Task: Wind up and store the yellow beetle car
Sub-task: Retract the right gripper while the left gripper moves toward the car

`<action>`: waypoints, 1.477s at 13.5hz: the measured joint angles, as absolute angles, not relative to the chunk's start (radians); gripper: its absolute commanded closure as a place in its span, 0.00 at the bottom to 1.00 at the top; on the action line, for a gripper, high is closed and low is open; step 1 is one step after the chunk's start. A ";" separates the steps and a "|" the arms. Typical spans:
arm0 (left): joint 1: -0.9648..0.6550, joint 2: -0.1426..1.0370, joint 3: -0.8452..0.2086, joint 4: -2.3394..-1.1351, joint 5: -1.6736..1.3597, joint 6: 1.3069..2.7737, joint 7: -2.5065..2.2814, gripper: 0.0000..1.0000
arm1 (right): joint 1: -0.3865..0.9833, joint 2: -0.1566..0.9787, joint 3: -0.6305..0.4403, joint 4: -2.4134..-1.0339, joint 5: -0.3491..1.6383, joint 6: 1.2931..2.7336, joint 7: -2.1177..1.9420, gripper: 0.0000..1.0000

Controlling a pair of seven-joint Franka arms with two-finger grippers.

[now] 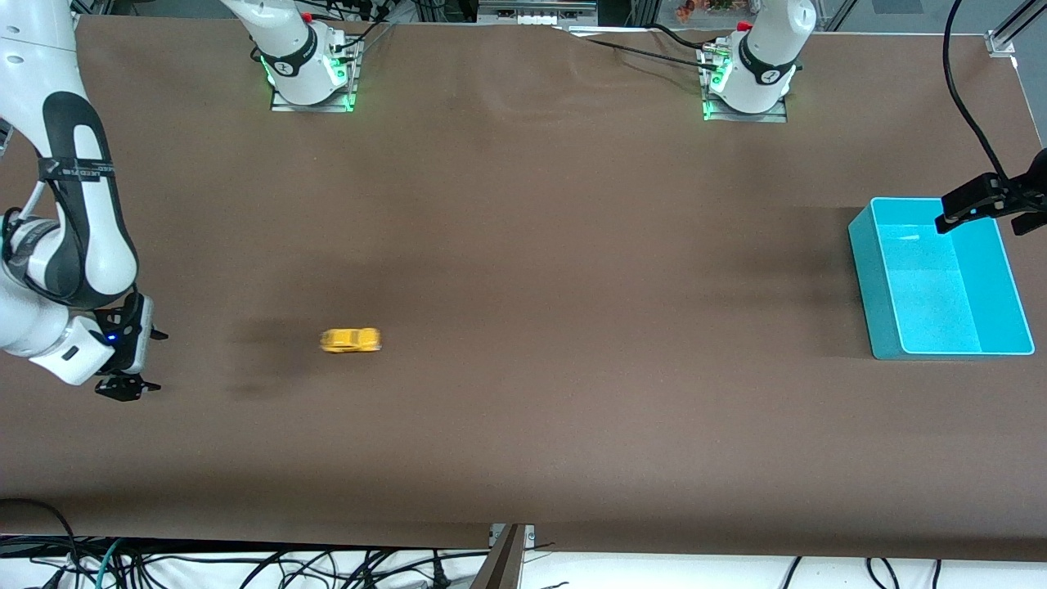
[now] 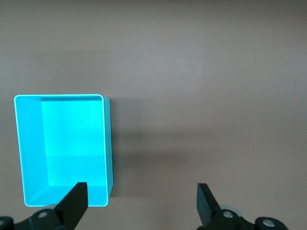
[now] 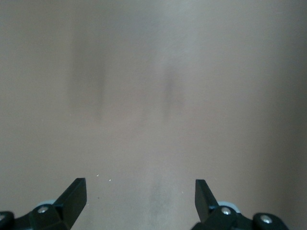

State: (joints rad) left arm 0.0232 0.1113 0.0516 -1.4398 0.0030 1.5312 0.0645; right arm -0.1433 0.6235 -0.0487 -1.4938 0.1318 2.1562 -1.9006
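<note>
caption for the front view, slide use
Yellow beetle car loose on the table, right gripper open beside it, turquoise bin empty.

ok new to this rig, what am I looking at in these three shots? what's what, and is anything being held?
The wide shot comes from a high camera facing two robot arms bolted along the top edge of a brown table. The other two come from cameras on the arms' wrists, looking down past each arm's own claw.

On the table lies a yellow beetle car, toward the right arm's end and looking blurred. A turquoise bin, with nothing in it, sits at the left arm's end.

The right claw hangs open low over the table at its own end, apart from the car; its wrist view shows only bare table between its fingers. The left claw hangs open above the bin; in its wrist view the bin lies below.

Nothing is held by either claw.
</note>
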 measured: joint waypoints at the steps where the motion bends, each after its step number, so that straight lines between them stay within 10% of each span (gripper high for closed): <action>1: 0.023 0.111 0.052 -1.440 0.003 1.531 0.064 0.00 | -0.140 0.609 -0.049 -1.481 0.132 2.134 -1.848 0.00; 20: 0.020 0.121 0.049 -1.440 0.003 1.531 0.064 0.00 | 0.012 0.307 -0.047 -1.375 0.009 1.582 -0.492 0.00</action>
